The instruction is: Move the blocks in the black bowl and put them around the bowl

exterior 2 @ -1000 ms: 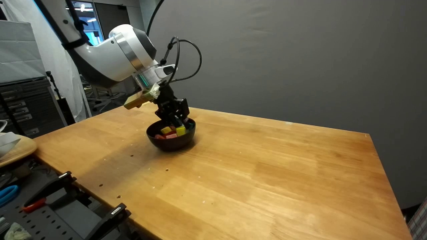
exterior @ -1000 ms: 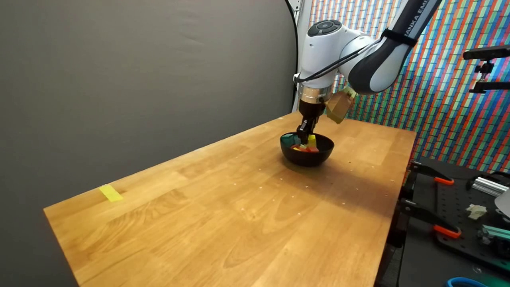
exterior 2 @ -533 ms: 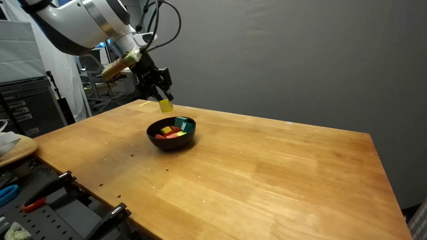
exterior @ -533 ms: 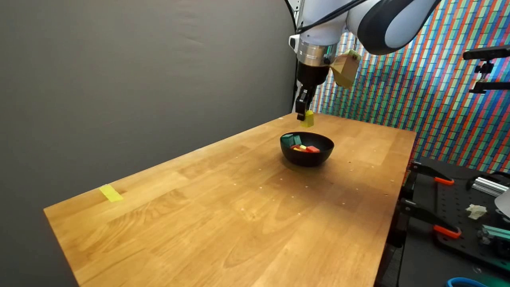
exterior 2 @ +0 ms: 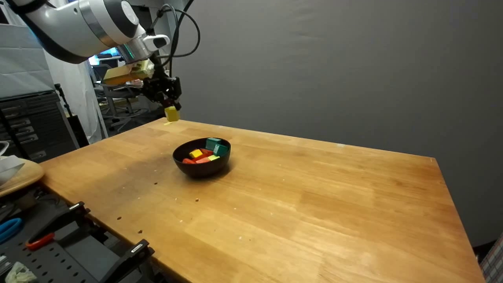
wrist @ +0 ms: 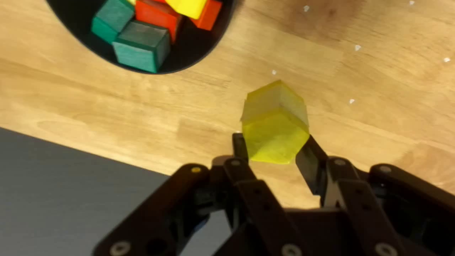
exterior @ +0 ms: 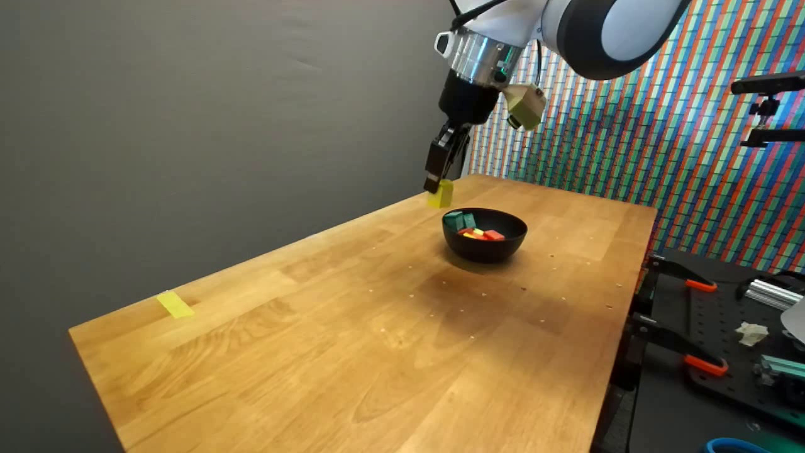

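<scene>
Hanging above the wooden table (exterior 2: 314,204): one yellow block (wrist: 277,124), clasped in the Robotiq gripper (wrist: 276,153). Green, red and yellow blocks (wrist: 140,53) are contained in the black bowl (exterior 2: 201,170), cut off by the wrist view's upper edge; some are partly hidden.

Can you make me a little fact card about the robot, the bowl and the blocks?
Robot: gripper pinching a yellow block above the table
Bowl: black bowl, standing upright on the table
Inside: green blocks, red blocks, more yellow blocks
Near table edge: yellow tape
Next, maybe: yellow block goes down beside the bowl
</scene>
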`<state>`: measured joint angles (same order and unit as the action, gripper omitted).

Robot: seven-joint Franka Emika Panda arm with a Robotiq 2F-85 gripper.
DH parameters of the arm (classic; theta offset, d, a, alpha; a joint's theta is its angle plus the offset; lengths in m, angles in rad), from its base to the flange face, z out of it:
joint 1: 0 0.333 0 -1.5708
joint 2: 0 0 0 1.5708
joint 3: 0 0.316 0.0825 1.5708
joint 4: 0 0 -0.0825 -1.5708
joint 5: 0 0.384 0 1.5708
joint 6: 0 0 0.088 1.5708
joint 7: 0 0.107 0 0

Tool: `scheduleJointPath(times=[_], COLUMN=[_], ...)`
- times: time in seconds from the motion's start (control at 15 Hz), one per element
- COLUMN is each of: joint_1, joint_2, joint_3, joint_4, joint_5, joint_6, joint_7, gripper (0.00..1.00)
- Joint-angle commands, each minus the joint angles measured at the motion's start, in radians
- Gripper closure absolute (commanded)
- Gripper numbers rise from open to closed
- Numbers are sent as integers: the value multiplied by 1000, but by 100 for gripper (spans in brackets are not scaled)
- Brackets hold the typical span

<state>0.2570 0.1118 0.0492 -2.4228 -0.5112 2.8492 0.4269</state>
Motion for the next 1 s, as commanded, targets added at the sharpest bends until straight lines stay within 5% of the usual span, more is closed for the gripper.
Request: scheduleJointPath(times=[0.0,0.33,0.47,0.6,0.67,0.8,0.93], joint_1=[-6,19,16,-1,-6,29,27], joint_2=[144,250,280,302,308,312,309], joint_3=[61,113,123,134,134,91,83], joint_4=[87,178,205,221,226,227,225], joint_5=[133,92,98,116,119,187,218], joint_6=[51,24,13,11,10,16,6], joint_7=[-103,-131,-147,-164,-167,-211,-239], gripper=[85,85,69,68,77,35,31])
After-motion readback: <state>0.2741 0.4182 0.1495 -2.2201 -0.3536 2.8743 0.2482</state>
